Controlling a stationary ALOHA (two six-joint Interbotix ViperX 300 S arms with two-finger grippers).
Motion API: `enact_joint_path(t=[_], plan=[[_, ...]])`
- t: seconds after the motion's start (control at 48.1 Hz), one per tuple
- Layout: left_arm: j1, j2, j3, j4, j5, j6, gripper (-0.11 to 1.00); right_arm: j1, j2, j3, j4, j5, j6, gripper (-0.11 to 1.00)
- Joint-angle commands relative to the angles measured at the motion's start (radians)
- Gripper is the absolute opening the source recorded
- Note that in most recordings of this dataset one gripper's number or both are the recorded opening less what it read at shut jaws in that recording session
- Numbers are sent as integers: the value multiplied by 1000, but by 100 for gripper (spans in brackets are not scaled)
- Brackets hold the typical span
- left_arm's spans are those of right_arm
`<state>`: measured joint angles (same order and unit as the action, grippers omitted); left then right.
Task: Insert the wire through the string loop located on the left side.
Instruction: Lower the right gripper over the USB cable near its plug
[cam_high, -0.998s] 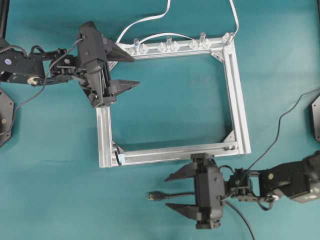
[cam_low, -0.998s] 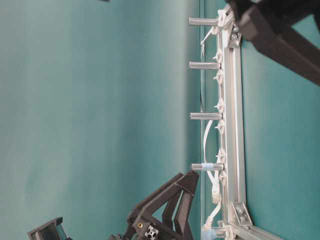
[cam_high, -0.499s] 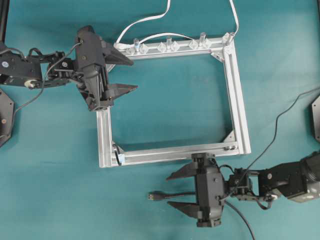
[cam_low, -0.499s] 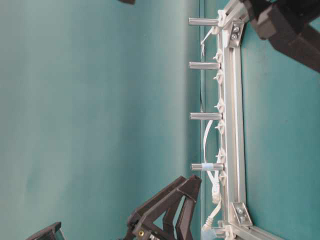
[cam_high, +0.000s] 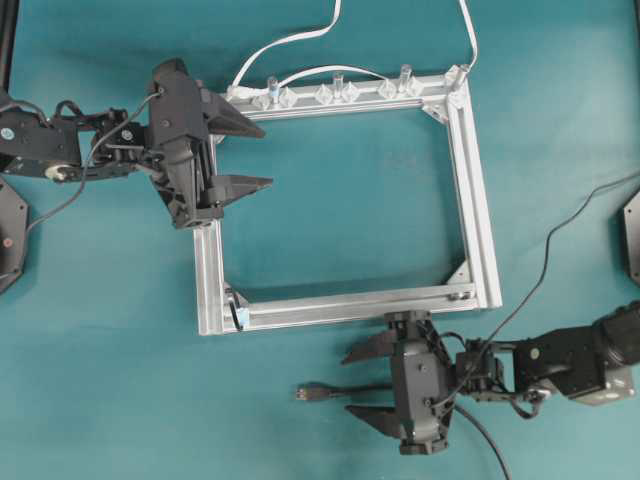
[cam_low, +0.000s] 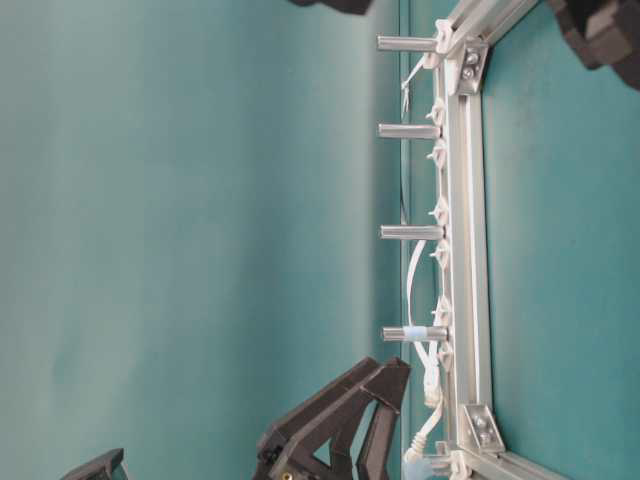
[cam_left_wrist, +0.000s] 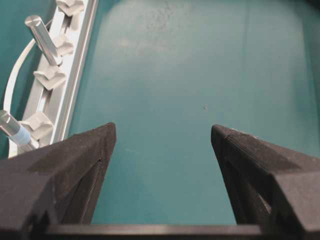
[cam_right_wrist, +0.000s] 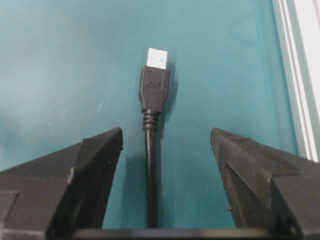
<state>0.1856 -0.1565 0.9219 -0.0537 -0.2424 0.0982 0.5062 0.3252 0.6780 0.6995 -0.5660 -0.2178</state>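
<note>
the wire (cam_right_wrist: 152, 145) lies ungrasped on the counter (cam_high: 350, 220) between the spread right hand (cam_high: 358, 382), string loop (cam_high: 237, 315) not yet threaded.

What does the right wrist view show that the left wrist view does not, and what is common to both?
Only the right wrist view shows the wire lying on the teal table, its plug with the silver tip pointing away, centred between the open jaws of the right gripper; a bare frame rail runs at the right edge.

Only the left wrist view shows the row of clear clips and metal posts on the frame, at the left, with the open left gripper holding nothing.

Both show open black jaws over the teal surface.
</note>
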Motion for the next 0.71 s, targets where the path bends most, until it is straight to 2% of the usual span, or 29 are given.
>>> enact_joint_path(t=[0.0, 0.686], plan=[[-6, -18, -14, 3, 5, 2, 80, 3, -6, -12, -5, -3, 0, 76], [-9, -18, -14, 3, 20, 2, 80, 3, 29, -35, 0, 3, 6, 76]])
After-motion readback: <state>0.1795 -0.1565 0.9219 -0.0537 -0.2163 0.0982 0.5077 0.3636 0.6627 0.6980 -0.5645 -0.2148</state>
